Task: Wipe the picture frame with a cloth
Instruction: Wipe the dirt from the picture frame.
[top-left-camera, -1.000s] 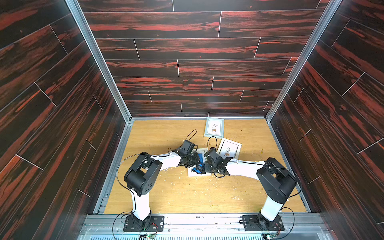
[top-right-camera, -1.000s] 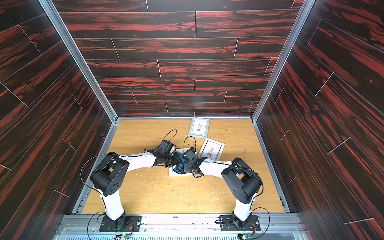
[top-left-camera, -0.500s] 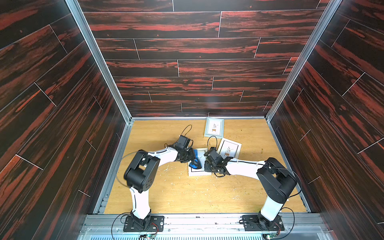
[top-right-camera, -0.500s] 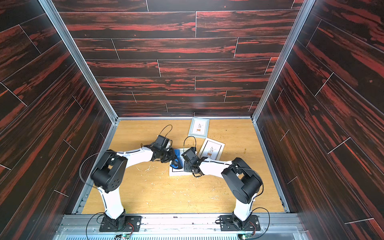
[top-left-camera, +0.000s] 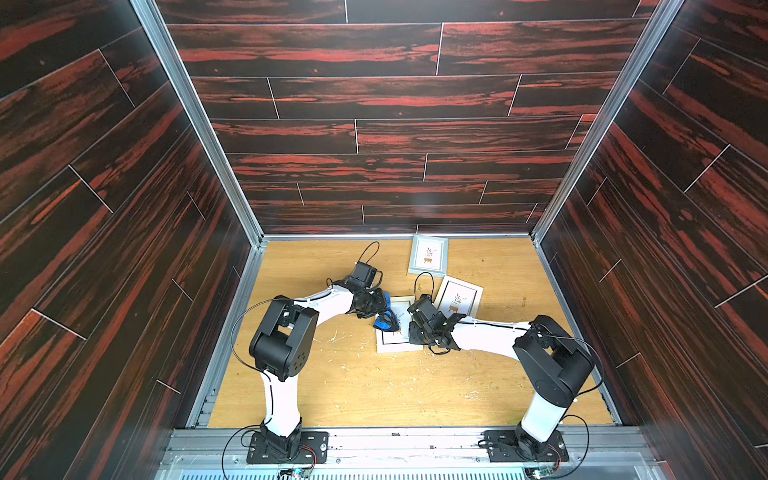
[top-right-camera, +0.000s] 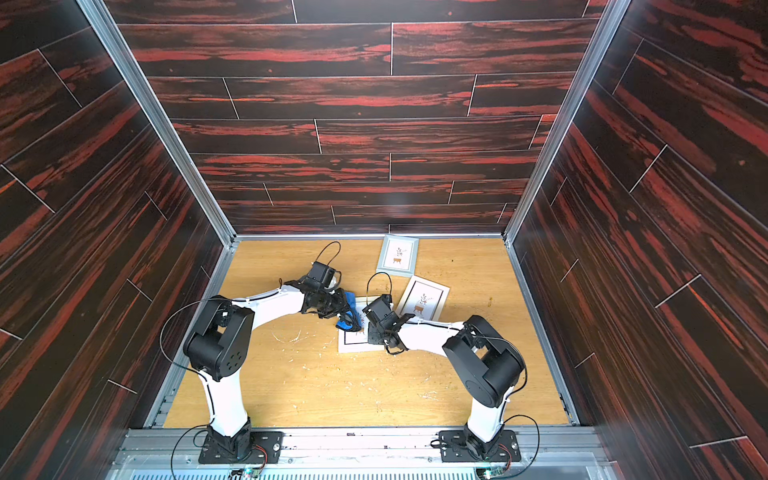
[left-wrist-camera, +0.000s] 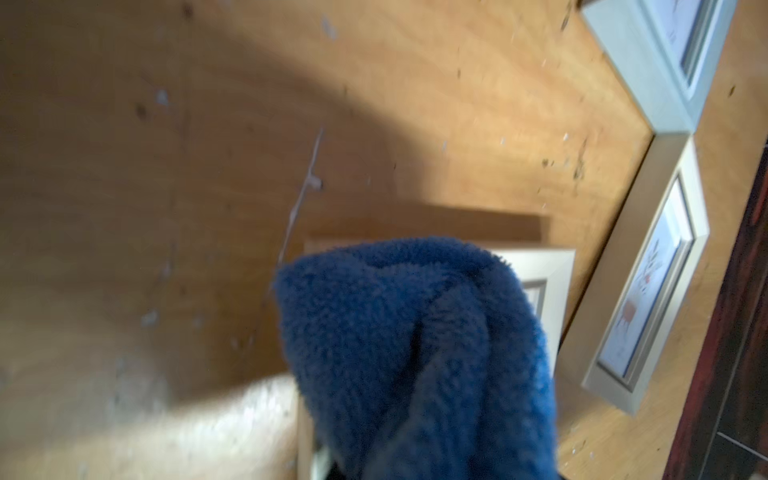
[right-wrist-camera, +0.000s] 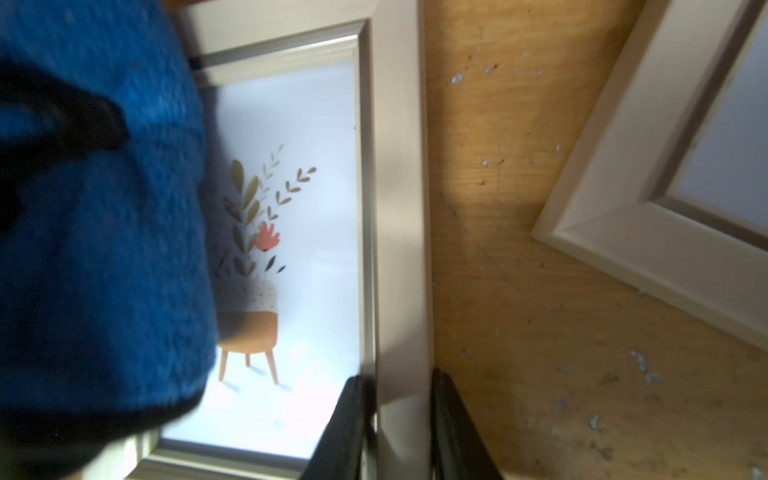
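The wooden table (top-left-camera: 374, 386) carries three framed prints. The picture frame (right-wrist-camera: 399, 208) lies flat mid-table, a second frame (top-left-camera: 458, 296) just beside it, a third frame (top-left-camera: 428, 254) near the back wall (top-left-camera: 374, 166). The bunched blue cloth (top-left-camera: 385, 321) covers the picture frame's left side, pinched by the closed fingers of the left gripper (top-left-camera: 379, 311). The right gripper (right-wrist-camera: 399, 415) clamps that frame's right rail between its fingers.

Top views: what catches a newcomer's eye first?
The bright blue cloth at centre, bunched in the left gripper over the frame. The right gripper pinches that frame's rim. A grey frame and a cream frame lie behind.
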